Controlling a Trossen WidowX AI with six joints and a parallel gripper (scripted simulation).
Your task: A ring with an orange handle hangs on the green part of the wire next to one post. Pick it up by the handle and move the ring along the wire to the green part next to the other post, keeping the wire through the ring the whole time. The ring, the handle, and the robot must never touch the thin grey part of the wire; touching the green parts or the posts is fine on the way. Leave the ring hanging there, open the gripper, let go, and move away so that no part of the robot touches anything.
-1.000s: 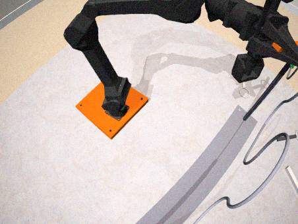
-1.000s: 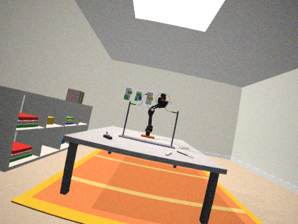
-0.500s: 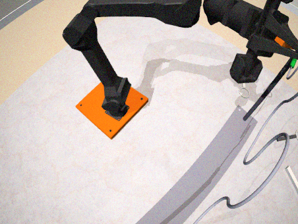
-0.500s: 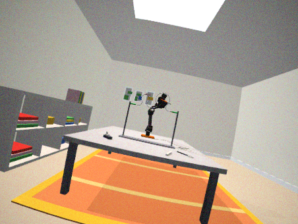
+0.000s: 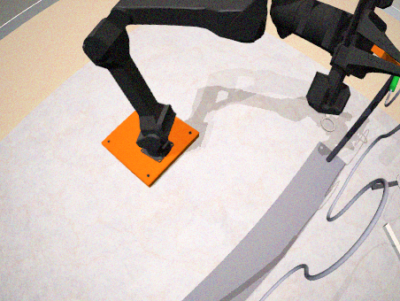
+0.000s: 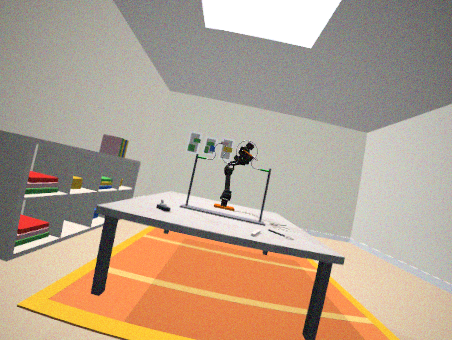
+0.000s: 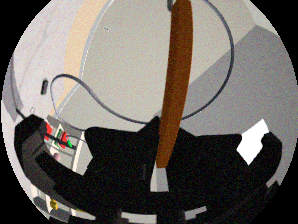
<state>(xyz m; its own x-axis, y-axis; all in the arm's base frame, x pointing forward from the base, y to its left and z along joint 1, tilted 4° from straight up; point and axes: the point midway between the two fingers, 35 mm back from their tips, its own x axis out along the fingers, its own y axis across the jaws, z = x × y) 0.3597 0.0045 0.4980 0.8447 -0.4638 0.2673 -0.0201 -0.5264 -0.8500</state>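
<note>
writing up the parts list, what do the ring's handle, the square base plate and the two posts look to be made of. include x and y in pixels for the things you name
The handle (image 5: 379,50) (image 7: 176,75): probably painted wood or plastic, evenly orange with little shine.
The base plate (image 5: 128,152) (image 6: 218,206): perhaps painted metal or plastic, flat bright orange, with small dark holes near its corners.
The posts (image 6: 192,180) (image 6: 265,197): likely dark-coated metal, slim and straight.
</note>
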